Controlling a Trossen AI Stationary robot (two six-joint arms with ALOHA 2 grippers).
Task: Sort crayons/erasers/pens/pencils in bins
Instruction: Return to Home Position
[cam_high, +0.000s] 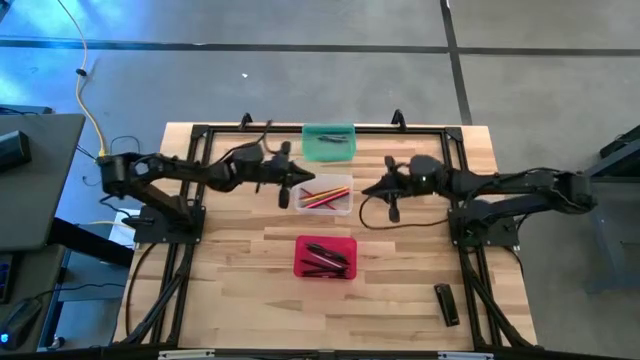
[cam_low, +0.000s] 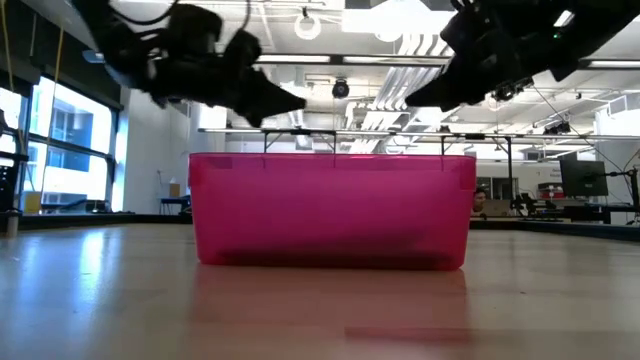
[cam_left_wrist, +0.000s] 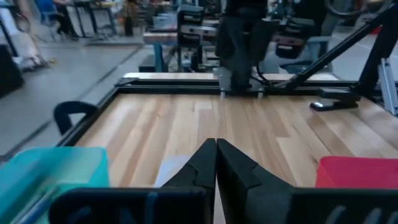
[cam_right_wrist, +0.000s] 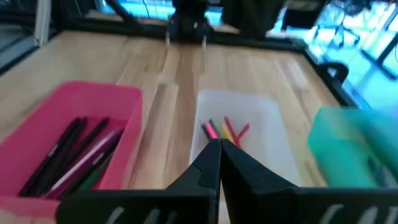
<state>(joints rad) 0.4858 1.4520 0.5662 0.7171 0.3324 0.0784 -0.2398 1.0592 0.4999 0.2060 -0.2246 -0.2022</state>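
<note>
Three bins stand in a row down the table's middle: a teal bin (cam_high: 328, 141) at the far edge, a clear bin (cam_high: 322, 193) holding red, pink and yellow pencils (cam_right_wrist: 224, 130), and a red bin (cam_high: 325, 257) holding dark pens (cam_right_wrist: 68, 152). My left gripper (cam_high: 305, 181) hangs shut just left of the clear bin, pointing right, with nothing between its fingers (cam_left_wrist: 216, 144). My right gripper (cam_high: 368, 187) hangs shut just right of the clear bin, pointing left, and is also empty (cam_right_wrist: 219, 144). In the low view both grippers are above the red bin (cam_low: 330, 208).
A small black block (cam_high: 447, 303) lies near the table's front right corner. A black metal frame (cam_high: 200, 130) runs around the table top, and each arm's base stands on its own side. Bare wood lies between the bins and the frame.
</note>
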